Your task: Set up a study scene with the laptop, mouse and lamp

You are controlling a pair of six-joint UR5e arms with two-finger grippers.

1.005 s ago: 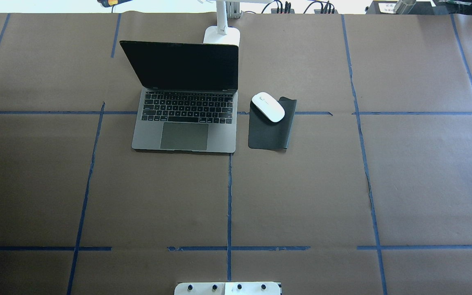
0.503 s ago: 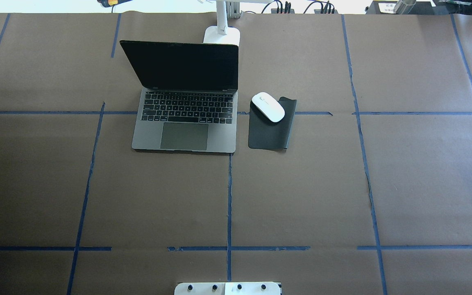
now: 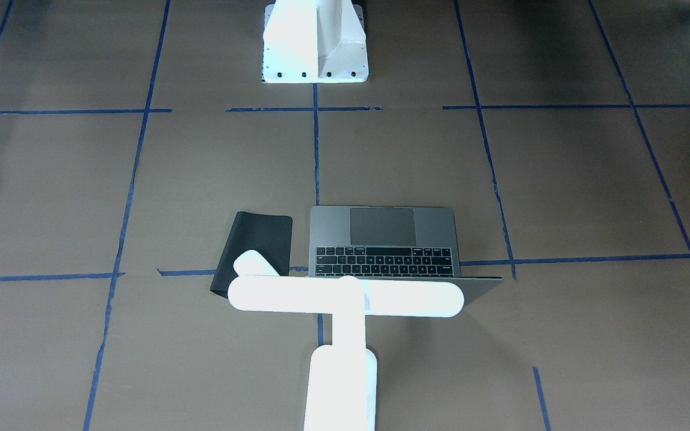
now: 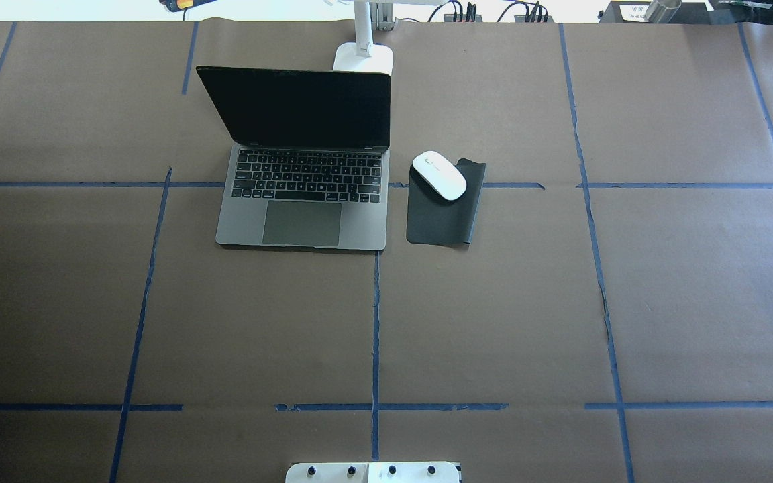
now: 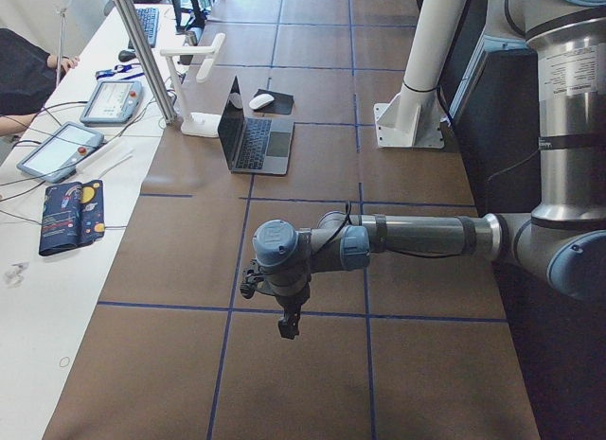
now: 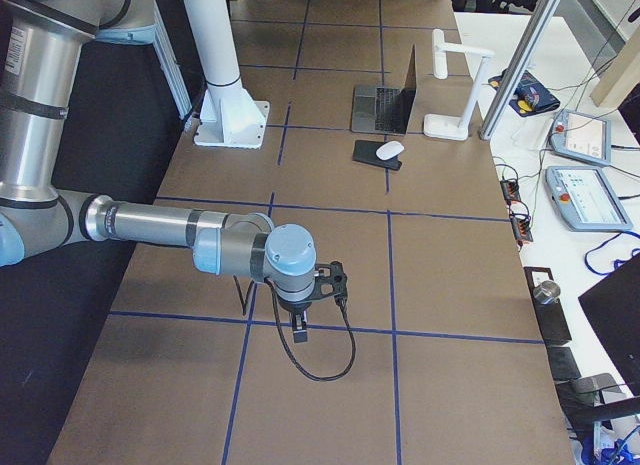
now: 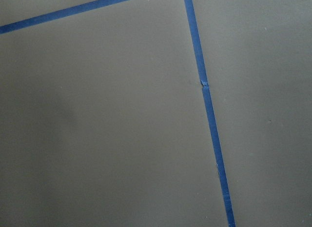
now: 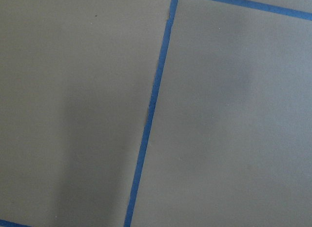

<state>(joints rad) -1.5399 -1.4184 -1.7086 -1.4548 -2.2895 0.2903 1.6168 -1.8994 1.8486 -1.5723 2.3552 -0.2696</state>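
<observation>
Left end effector (image 5: 287, 327) and right end effector (image 6: 299, 333) above table (image 4: 494, 322), both empty, open or closed impossible to tell, mouse (image 4: 439, 175) on black mat (image 4: 440, 221)

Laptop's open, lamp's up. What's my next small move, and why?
Likely bring the right arm toward the mouse and nudge it to the middle of the black mat: it sits on the mat's far corner by the laptop. The laptop is open and the lamp stands behind it, so little else seems left.

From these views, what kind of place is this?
Probably a robotics lab workcell: a paper-covered table taped into a blue grid, a robot arm reaching over it, teach pendants on the side bench.
</observation>
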